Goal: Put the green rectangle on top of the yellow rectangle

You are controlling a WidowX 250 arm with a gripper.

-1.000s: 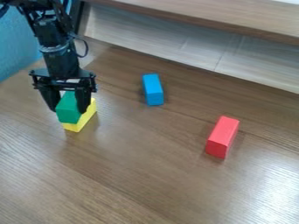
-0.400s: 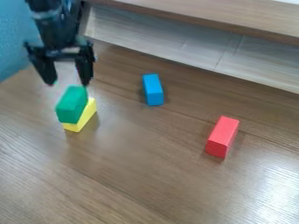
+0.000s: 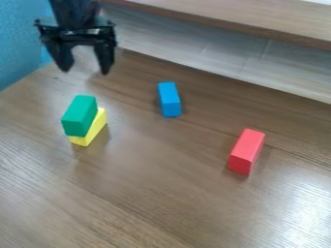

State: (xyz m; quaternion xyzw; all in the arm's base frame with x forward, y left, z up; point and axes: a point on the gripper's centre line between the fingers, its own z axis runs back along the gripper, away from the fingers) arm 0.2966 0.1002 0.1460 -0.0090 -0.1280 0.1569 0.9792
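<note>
Saw the claw [image 3: 85, 71] hanging open with nothing in its grip, spread from side to side in the view. Found the green block [image 3: 79, 116] below it in the view, toward the camera and well apart from the fingertips. Noted the green block's long axis, slanting from upper right to lower left, across the spread of the claw. Made out the yellow block [image 3: 95, 130] directly underneath, turned much the same way and bearing the green one, with no visible tilt. Counted just one arm, so had no nearer side to choose.

Judged the stacking done, and the next move best kept up and clear of the pair. Feared a nudge to the green block only from dipping low over it.

Spotted no container; placed the yellow block, the blue block [image 3: 169, 100] and the red block [image 3: 246, 151] straight on the wooden table [image 3: 161, 198], the last two well apart from the stack.
</note>
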